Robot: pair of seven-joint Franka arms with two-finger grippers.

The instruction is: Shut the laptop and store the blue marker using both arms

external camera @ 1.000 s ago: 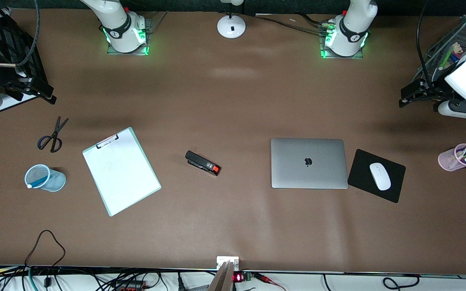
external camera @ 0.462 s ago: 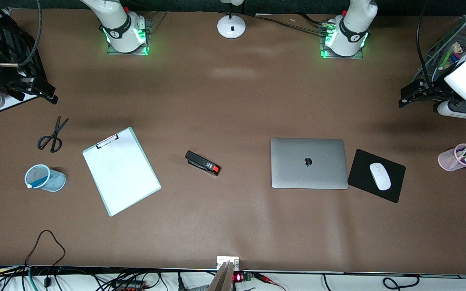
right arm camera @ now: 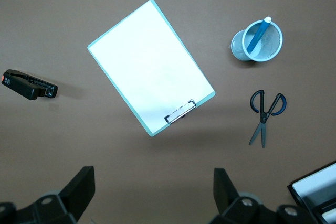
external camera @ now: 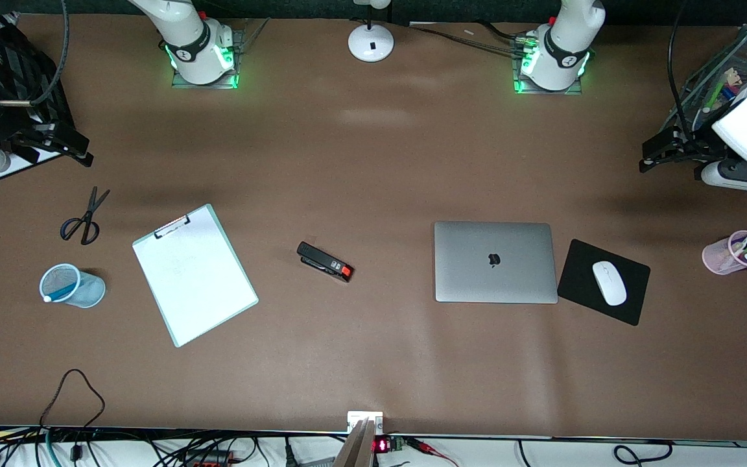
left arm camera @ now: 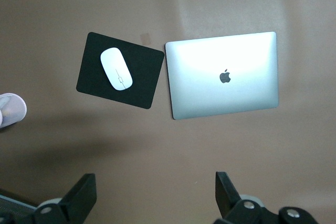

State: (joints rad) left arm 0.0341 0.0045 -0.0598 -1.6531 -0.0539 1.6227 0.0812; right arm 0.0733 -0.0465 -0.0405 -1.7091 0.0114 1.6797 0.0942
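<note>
The laptop lies shut and flat on the table, lid up with the dark logo showing; it also shows in the left wrist view. The blue marker stands tilted in a light-blue mesh cup toward the right arm's end; the right wrist view shows the marker in that cup. My left gripper is open and empty, high over the table at the left arm's end. My right gripper is open and empty, high over the right arm's end.
A clipboard, scissors and a black stapler lie on the table. A black mouse pad with a white mouse lies beside the laptop. A pink pen cup and a wire rack stand at the left arm's end.
The right arm's hand has shifted very slightly. Nothing on the table has moved.
</note>
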